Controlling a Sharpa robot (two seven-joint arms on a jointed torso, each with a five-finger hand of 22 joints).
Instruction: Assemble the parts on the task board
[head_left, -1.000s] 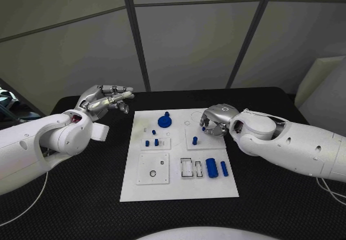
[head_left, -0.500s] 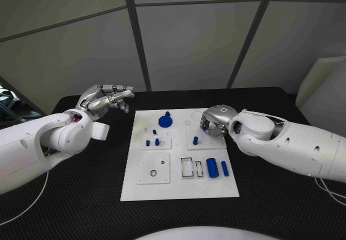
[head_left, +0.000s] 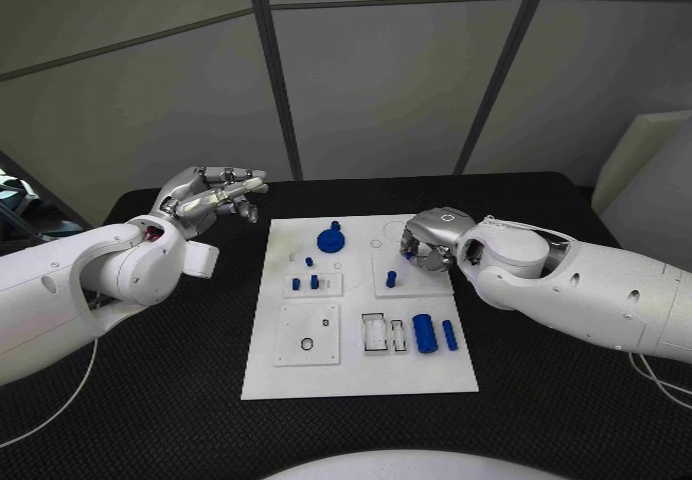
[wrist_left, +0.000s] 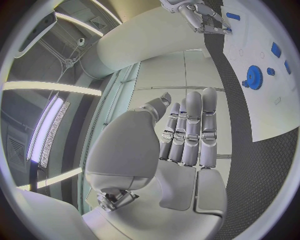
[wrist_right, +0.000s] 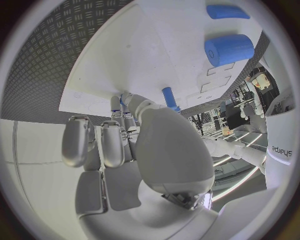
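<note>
The right robot hand hovered over the task board, fingers curled around a small blue peg standing just beneath them; whether it was actually gripped I cannot tell. A misjudged closure might tip that peg. The left robot hand waited apart, fingers loosely spread and empty, beyond the board over the worktop. The right wrist view showed the peg, which the hand partly hid from overhead.

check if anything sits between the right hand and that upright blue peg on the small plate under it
Nothing visible does. The right hand hovers just beside the upright blue peg on the task board, with open space between them.
</note>
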